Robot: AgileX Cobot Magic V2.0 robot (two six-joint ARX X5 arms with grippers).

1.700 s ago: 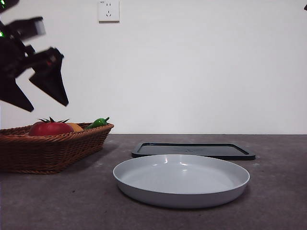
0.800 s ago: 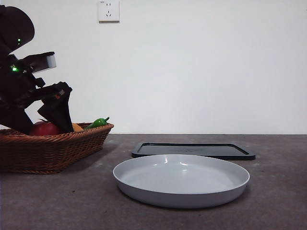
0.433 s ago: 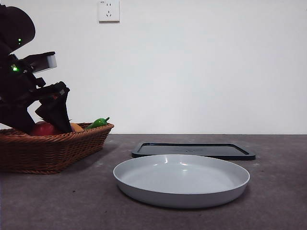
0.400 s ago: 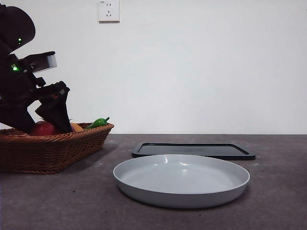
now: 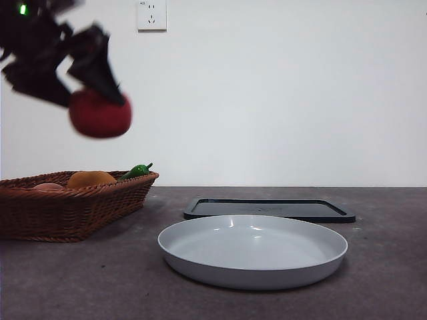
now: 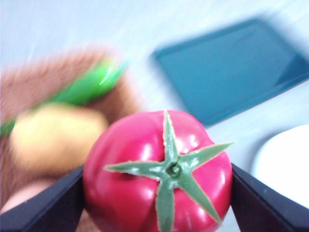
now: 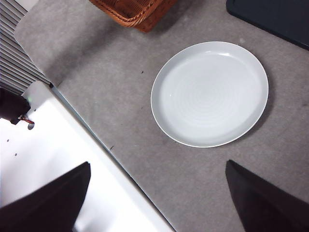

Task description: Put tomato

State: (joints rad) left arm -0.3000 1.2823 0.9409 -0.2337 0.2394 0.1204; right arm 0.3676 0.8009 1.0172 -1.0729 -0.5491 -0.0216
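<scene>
My left gripper (image 5: 93, 80) is shut on the tomato (image 5: 100, 113), glossy red with a green spiky calyx, and holds it high above the wicker basket (image 5: 67, 207) at the left. In the left wrist view the tomato (image 6: 159, 169) sits between the two black jaws, over the basket's edge. The white plate (image 5: 252, 250) lies empty on the table in front; it also shows in the right wrist view (image 7: 210, 94). My right gripper (image 7: 154, 203) is open and empty, high above the table's near edge.
An orange round fruit (image 5: 91, 179), a pale pink fruit (image 5: 47, 187) and a green pepper (image 5: 137, 171) lie in the basket. A dark flat lid (image 5: 269, 209) lies behind the plate. A white wall with a socket stands at the back.
My left gripper closed on the tomato in the basket and has lifted it up and a little to the right. The basket now shows the orange and pink fruit uncovered.
</scene>
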